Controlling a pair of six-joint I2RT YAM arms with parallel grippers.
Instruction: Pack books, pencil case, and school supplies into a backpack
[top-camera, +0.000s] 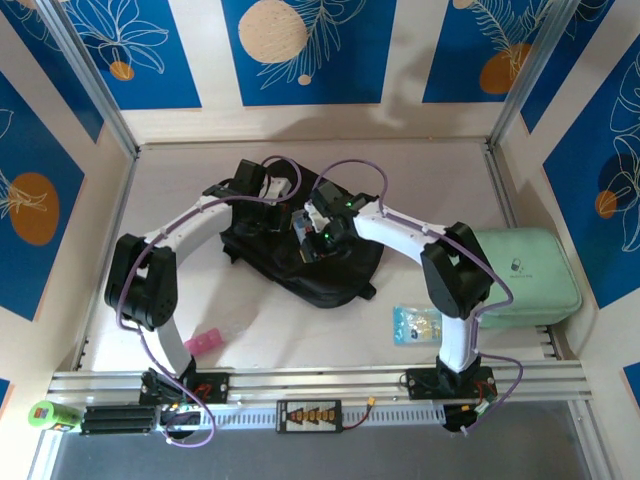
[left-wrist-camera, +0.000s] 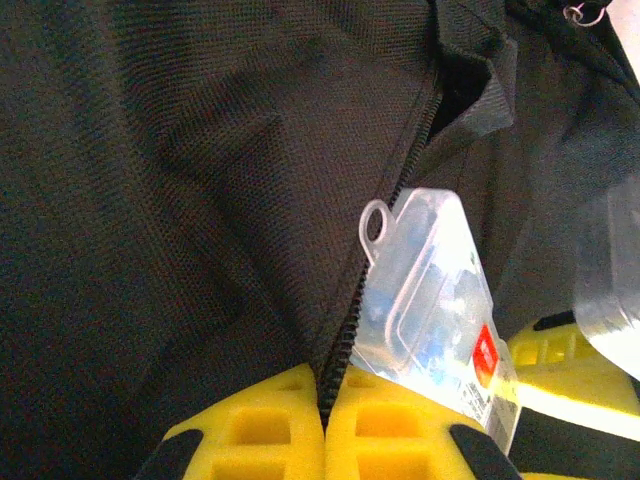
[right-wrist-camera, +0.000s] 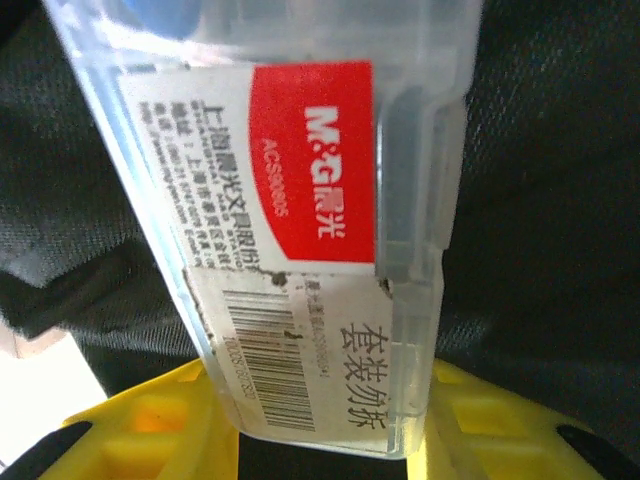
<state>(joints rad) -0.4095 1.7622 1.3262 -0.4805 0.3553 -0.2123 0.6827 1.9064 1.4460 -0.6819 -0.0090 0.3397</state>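
We see left arm (top-camera: 147, 280) and right arm (top-camera: 455, 268): white links, black joints, purple cables (top-camera: 350, 162), green light (top-camera: 347, 203) by right wrist, yellow gripper fingers (left-wrist-camera: 265, 425) with square pockets.

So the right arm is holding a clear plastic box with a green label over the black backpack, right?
Not quite: the label is red, not green, as the right wrist view shows. Otherwise yes, the right fingers hold the clear plastic box over the black backpack.

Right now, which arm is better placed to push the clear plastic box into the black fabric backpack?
Right: right end effector holds the clear plastic box; left end effector pinches the backpack at its zip.
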